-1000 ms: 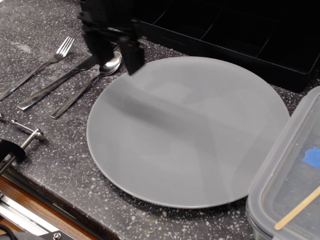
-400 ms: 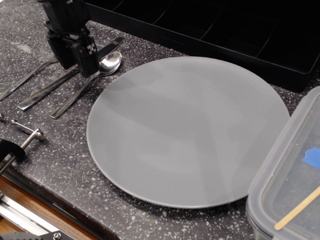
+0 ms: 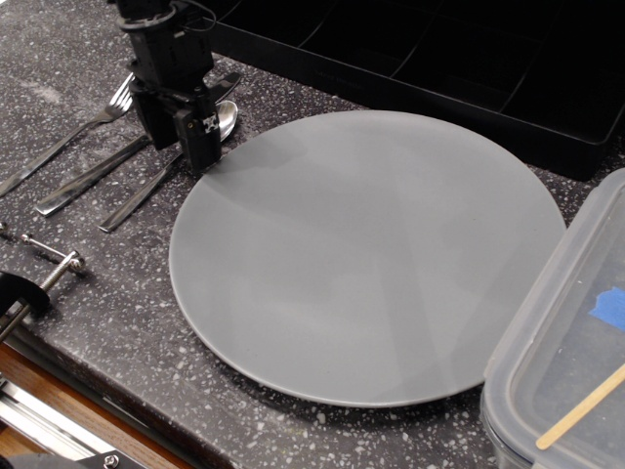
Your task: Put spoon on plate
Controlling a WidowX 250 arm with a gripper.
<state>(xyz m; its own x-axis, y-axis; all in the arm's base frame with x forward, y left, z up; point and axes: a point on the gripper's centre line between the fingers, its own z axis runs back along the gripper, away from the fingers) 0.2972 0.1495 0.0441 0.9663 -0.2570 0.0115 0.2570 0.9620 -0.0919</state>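
The silver spoon [image 3: 137,198] lies on the dark speckled counter just left of the plate, its bowl [image 3: 228,118] near the plate's upper left edge and its handle running down-left. The large flat grey plate [image 3: 371,254] fills the middle of the view and has nothing on it. My black gripper [image 3: 178,145] is low over the spoon's neck with its jaws apart, one finger [image 3: 149,125] on the left side and one finger [image 3: 201,147] on the right side. It covers the middle of the spoon. I cannot tell whether the fingers touch the spoon.
A fork [image 3: 68,137] and a table knife [image 3: 93,176] lie left of the spoon, parallel to it. A black compartment tray [image 3: 439,59] runs along the back. A clear plastic container [image 3: 576,322] stands at the right. A metal clamp [image 3: 49,262] sits at the counter's front left edge.
The gripper moved left from the plate's upper edge to the cutlery, then shifted right and down over the spoon's neck. The spoon and plate have not moved.
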